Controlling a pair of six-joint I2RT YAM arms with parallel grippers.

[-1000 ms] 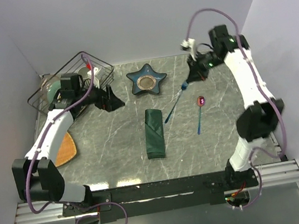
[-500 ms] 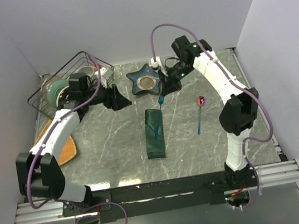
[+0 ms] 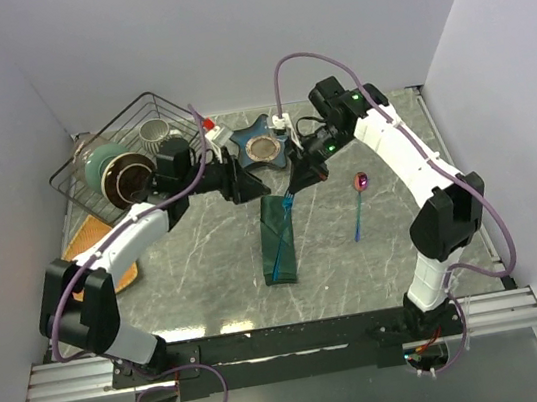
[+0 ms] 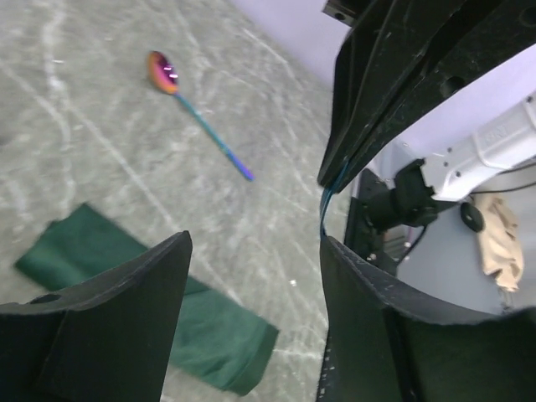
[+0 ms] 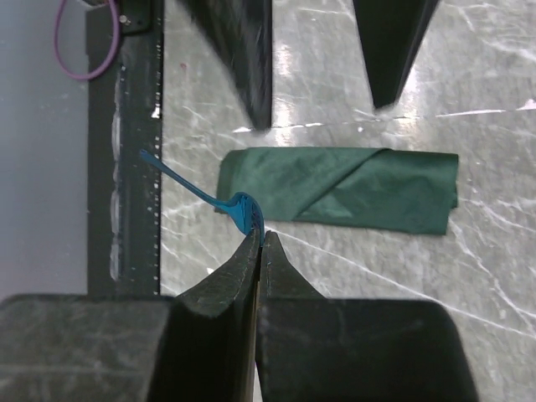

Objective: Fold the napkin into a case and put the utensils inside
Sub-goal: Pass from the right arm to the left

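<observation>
While the right gripper (image 5: 259,239) sits clamped on the tined end of the slim bright blue utensil (image 5: 241,211), the handle points toward 7 o'clock in the top view. That puts it almost along the long axis of the dark green folded cloth case (image 3: 276,240). The case lies flat on the grey marbled counter (image 3: 187,264), long axis roughly 12-to-6, tipped slightly to 1-to-7. Its far end is directly under the right gripper.

The top view shows the blue line over the cloth; cannot tell if the tip is inside a fold or only above it. A diagonal flap shows on the case in the right wrist view, but where the pocket opens is unclear.

At 10 o'clock of the case's far end, the left gripper (image 4: 251,251) has its fingers apart and holds nothing. The pink-magenta spoon-headed utensil (image 3: 359,210) lies on the counter at 3 o'clock of the case, apart from it and roughly parallel.

Judgement: bringing the left gripper to the blue utensil, to take it over, is the step in hand. The right arm is nearer and the utensil is lined up, so the next move is likely the left gripper closing in on it. The pink one is not yet placed.
</observation>
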